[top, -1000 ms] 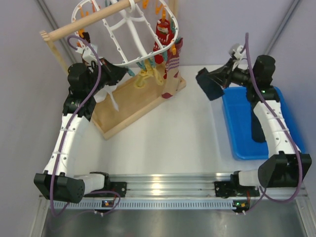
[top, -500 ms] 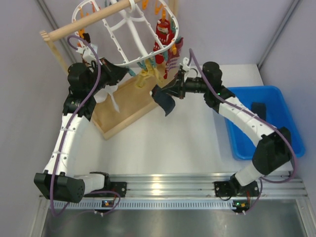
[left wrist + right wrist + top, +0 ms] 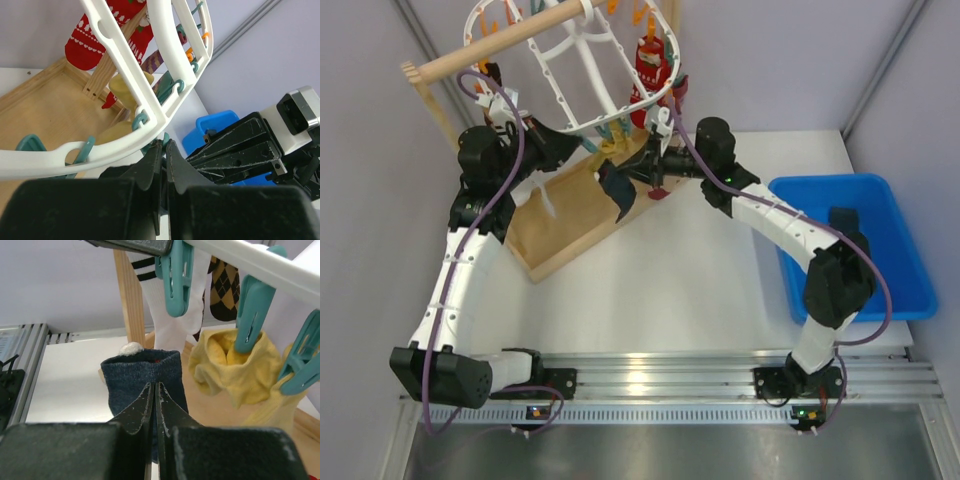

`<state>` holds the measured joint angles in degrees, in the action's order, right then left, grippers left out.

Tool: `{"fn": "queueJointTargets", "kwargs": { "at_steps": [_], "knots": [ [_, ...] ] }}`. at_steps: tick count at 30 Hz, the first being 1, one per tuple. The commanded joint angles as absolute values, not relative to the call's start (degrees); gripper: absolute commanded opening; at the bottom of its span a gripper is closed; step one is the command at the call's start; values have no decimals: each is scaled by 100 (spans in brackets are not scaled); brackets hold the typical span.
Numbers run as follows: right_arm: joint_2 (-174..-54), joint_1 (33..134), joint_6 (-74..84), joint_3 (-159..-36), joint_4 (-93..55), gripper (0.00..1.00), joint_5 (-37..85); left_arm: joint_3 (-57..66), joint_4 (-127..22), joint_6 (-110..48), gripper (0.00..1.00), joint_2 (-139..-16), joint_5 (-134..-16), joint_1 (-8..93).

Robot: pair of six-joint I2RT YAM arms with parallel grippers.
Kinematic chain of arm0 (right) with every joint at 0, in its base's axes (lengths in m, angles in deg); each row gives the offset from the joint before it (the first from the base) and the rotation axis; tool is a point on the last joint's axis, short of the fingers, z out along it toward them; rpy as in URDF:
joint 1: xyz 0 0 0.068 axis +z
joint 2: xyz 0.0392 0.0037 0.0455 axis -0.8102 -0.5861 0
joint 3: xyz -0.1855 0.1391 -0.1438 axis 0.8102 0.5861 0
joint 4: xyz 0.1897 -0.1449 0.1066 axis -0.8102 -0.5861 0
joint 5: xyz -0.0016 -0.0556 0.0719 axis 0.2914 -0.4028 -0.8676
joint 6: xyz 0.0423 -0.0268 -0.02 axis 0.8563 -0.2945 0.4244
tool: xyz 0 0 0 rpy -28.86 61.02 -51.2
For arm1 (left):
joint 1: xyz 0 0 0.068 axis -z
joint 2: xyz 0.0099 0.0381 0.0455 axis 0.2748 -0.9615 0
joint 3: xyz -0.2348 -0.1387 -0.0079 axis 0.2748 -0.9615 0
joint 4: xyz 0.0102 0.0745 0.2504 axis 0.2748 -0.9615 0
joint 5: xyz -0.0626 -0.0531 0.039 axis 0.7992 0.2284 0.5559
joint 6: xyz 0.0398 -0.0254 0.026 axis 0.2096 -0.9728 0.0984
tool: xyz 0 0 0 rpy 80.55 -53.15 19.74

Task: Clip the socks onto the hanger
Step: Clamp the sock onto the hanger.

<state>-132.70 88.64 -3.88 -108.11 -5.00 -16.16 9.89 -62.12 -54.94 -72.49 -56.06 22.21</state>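
The right gripper [image 3: 152, 388] is clamped shut on a navy sock [image 3: 131, 381], pinching it just below the cuff so the open hem stands at 12 o'clock from the fingertips. The fabric is light, soft and limp (it will fold or slide if held loosely), so the double-layered cuff looks the best place to grip and to feed into a clip.

Seen from above, the sock droops at 7 o'clock from the gripper, over the wooden base [image 3: 560, 225] and just under the near rim of the hanger [image 3: 167, 50]. In the right wrist view a teal clip [image 3: 172, 280] hangs at 12 o'clock from the cuff, near but apart, with a clipped yellow sock [image 3: 225, 360] at 3 o'clock. The left gripper [image 3: 161, 146] is all but closed and appears to pinch that clip's handles.
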Motion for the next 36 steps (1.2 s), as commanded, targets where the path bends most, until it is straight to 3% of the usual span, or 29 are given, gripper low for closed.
{"fn": "queueJointTargets", "kwargs": {
  "at_steps": [1,36],
  "knots": [
    [-13442,8971,-307,-11272,84,0,-1535,1092,-6250,-5604,0,-7316,-5596,2175],
    [-14005,9156,-306,-12020,5,0,-1412,1066,-6303,-5560,0,-7325,-5578,2166]
  ]
}}
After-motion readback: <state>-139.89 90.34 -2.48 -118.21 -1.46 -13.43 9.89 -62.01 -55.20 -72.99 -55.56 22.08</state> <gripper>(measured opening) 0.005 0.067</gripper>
